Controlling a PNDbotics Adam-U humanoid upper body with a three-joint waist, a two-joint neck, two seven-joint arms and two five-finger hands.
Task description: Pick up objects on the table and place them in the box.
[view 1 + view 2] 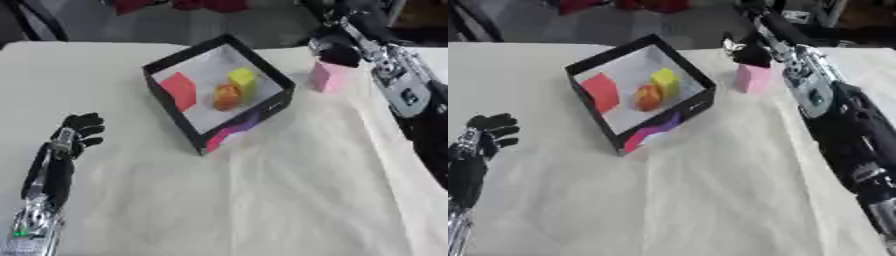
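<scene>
A white cloth-covered table (262,200) fills the view — grey floor (175,22) beyond, with something red.

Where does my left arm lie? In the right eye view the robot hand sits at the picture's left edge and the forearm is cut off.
Observer: The left eye view shows it whole. The left robot hand rests open, fingers pointing right, and the forearm runs from it down to the lower left corner.
Operator: Any light showing on that arm?
Observer: Yes, a small green light on the silver section near the picture's lower edge.
Operator: What is to the left of the hand?
Observer: The white-covered table goes on past the hand to the picture's left edge.
</scene>
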